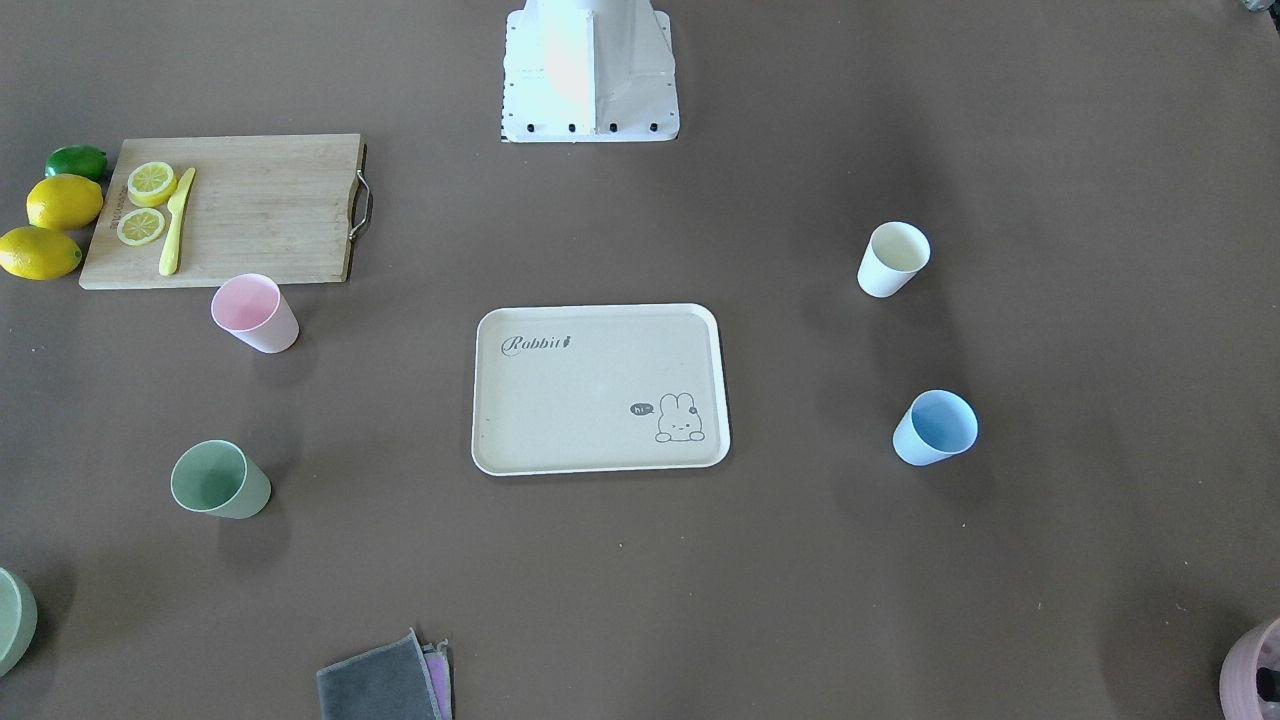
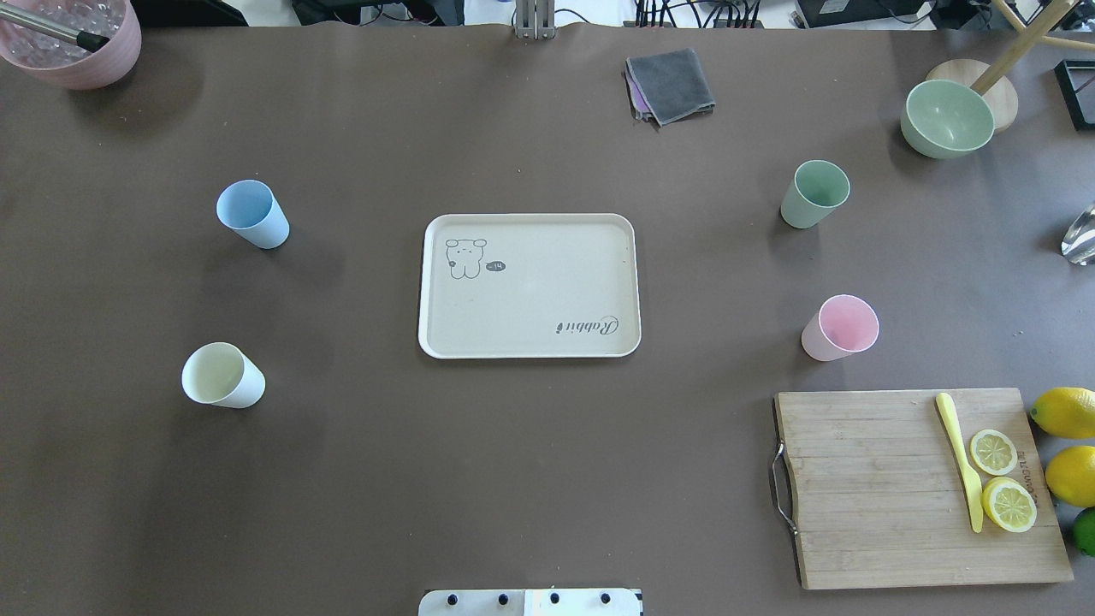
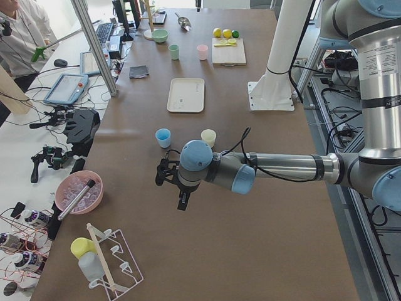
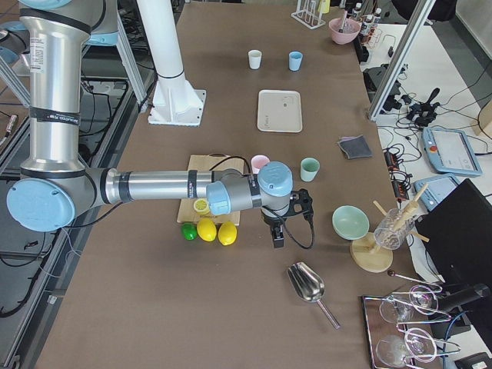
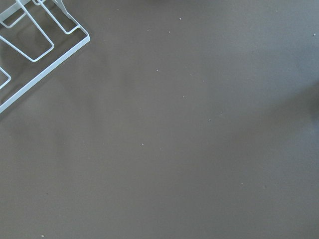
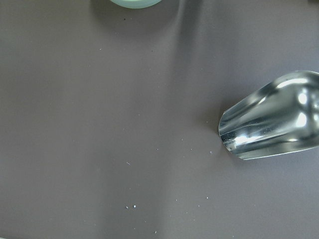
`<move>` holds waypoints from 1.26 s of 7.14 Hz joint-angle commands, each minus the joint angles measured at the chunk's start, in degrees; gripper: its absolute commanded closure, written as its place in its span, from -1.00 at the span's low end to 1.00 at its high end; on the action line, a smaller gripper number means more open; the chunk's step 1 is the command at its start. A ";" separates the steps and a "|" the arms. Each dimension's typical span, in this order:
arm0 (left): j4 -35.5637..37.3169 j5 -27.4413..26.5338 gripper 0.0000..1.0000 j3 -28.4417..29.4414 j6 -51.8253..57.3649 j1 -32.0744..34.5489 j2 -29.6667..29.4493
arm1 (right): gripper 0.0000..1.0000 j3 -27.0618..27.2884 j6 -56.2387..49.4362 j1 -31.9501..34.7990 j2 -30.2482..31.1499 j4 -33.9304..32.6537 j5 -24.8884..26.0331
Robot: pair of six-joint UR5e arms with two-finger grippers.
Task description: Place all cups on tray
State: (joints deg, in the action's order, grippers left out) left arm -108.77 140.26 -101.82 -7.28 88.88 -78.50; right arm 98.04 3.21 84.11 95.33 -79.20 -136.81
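Note:
The cream tray [image 2: 547,282] lies flat at the table's middle with nothing on it. All cups stand upright on the table. The blue cup [image 2: 251,213] and cream-white cup [image 2: 221,376] are on my left. The green cup [image 2: 815,193] and pink cup [image 2: 841,327] are on my right. My left gripper [image 3: 182,199] shows only in the exterior left view, hanging beyond the blue cup; I cannot tell if it is open. My right gripper [image 4: 277,237] shows in the exterior right view, past the lemons; I cannot tell its state.
A wooden cutting board [image 2: 855,488] with lemon slices and a yellow knife lies near right, with lemons beside it. A green bowl [image 2: 946,117], a mauve bowl [image 2: 73,38] and a grey cloth [image 2: 670,84] sit along the far edge. A metal scoop [image 6: 271,122] lies below the right wrist.

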 commanded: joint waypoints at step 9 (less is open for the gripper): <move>-10.58 2.83 -0.95 -2.51 -9.60 -0.20 3.88 | -0.96 1.09 17.26 -7.61 -0.68 11.90 0.32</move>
State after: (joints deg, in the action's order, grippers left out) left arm -118.55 143.05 -104.47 -16.68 88.69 -74.89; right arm 98.41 11.06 79.83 94.66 -72.91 -136.48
